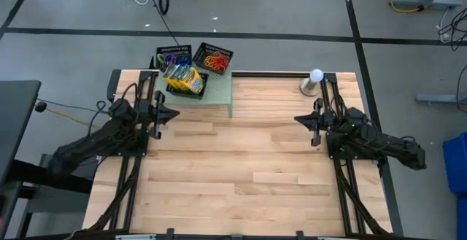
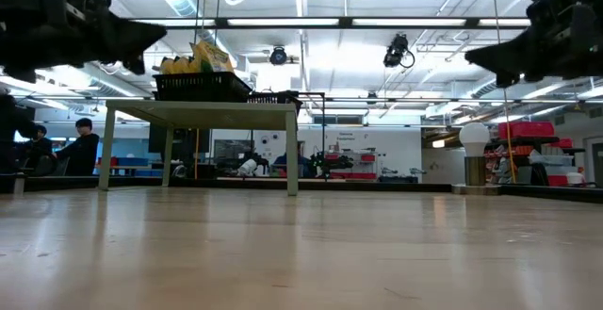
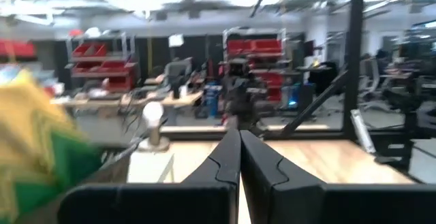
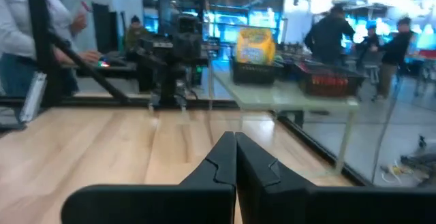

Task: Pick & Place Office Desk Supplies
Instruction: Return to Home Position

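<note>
Both pincers are pressed together, holding and touching nothing. The left gripper (image 1: 172, 114) hangs over the left side of the table (image 1: 241, 160) and the right gripper (image 1: 299, 119) over the right side, tips facing each other, which looks to me like the parked pose. No loose supplies show on the wood: the crayon boxes (image 1: 184, 82) sit piled in the near bin (image 1: 205, 80) on the shelf (image 1: 221, 94) at the far left, with rubber bands (image 1: 214, 60) in the far right bin (image 1: 228, 52) behind them, so I'd guess the sorting's done.

left arm (image 1: 95, 142) and right arm (image 1: 372, 142), both matte black.
</note>
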